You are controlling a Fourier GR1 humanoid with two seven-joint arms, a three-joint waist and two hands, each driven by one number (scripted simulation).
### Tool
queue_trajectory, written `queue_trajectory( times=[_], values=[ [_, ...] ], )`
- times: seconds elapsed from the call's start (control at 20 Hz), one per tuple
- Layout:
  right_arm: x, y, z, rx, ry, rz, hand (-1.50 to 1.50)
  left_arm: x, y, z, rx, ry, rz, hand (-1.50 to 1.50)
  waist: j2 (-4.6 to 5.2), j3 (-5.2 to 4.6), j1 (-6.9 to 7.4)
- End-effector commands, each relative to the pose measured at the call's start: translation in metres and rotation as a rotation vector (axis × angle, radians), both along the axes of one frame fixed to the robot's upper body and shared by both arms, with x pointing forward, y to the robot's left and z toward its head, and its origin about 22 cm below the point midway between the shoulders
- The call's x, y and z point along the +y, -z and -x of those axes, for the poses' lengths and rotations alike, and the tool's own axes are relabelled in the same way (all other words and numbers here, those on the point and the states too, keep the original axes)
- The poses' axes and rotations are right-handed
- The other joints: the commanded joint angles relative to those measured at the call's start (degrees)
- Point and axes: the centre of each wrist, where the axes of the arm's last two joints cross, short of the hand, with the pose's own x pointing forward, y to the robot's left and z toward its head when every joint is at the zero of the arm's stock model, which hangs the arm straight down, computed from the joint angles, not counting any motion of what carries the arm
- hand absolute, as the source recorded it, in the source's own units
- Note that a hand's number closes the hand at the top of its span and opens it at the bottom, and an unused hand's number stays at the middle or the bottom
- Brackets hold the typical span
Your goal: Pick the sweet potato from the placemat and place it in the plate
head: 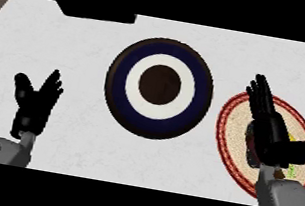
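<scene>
At right of frame, the right black hand (274,133), fingers straight, is hovering over the red-rimmed round woven placemat (237,120), hiding the sweet potato, likely firm, weighty, best gripped mid-body; resting left hand (35,98) spread.

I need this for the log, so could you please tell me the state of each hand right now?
Left hand: open, fingers up, resting at the view's left, holding nothing.
Right hand: open, fingers straight, over the placemat, nothing visibly held.
</scene>
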Motion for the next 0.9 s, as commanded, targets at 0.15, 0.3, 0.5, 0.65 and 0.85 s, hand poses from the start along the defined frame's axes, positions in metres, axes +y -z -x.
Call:
queue_trajectory(
  times=[0.15, 0.3, 0.5, 0.65, 0.85],
  values=[
    [0.053, 0.006, 0.016, -0.045, -0.592, 0.33, 1.5, -0.009, -0.071, -0.037, -0.338, 0.216, -0.157, 0.0, -1.61, -2.22, 3.95],
    [0.012, -0.026, -0.006, -0.177, -0.524, 0.847, 1.5, -0.016, -0.079, -0.039, -0.375, 0.255, -0.158, 0.0, -5.67, -4.55, 3.21],
    [0.029, 0.032, 0.04, -0.228, -0.608, 1.084, 1.5, -0.009, -0.111, -0.045, -0.502, 0.324, -0.187, 0.0, -2.04, -2.18, 1.76],
    [0.007, 0.094, 0.083, -0.253, -0.545, 0.897, -1.5, 0.009, -0.13, -0.043, -0.536, 0.338, -0.18, 0.0, -0.99, -1.95, 1.62],
    [-0.013, 0.106, 0.097, -0.345, -0.54, 0.78, -1.5, 0.001, -0.115, -0.03, -0.524, 0.339, -0.17, 0.0, -1.03, -2.07, 1.52]
  ],
)
